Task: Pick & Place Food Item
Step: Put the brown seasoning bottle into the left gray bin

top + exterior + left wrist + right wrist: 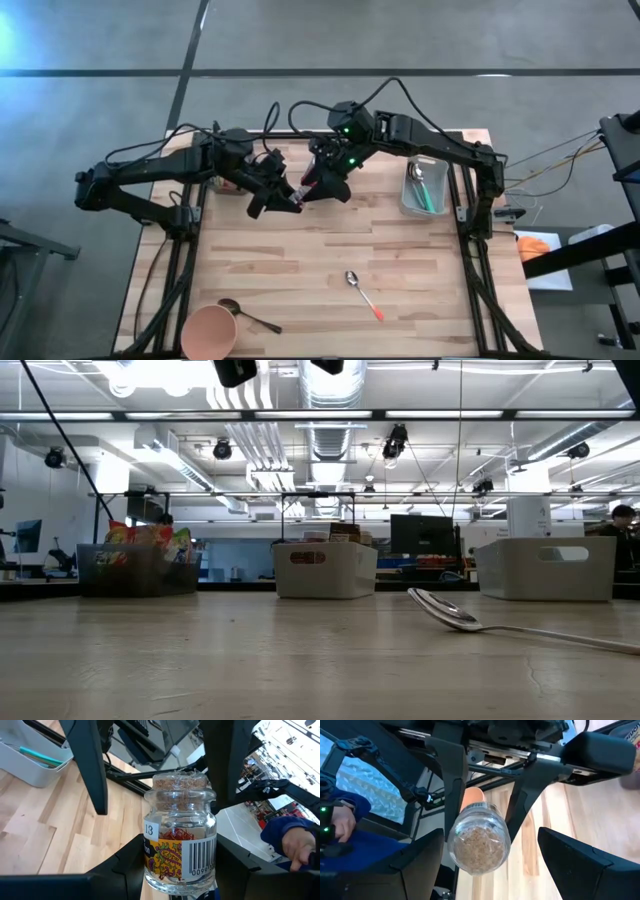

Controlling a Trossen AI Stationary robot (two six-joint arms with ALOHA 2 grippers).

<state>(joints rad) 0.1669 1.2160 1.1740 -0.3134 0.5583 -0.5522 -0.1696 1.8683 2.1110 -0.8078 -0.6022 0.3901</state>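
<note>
Glass jar (179,837), cork-stoppered, held aloft over the table's (330,250) far middle, pinched at its body by the left gripper (175,870). Right gripper (487,865) spread wide around the corked end, not touching. Rigid, slick, breakable; likely light. Grip the glass body, not the cork.

bright overhead ceiling lights (330,415) glare in low view, table (330,250) evenly lit with soft arm shadows, blue glare at high view's corner, near spoon (450,617) slightly soft.

Overhead, table-level, two wrist cams; wrists share jar (179,832).
</note>
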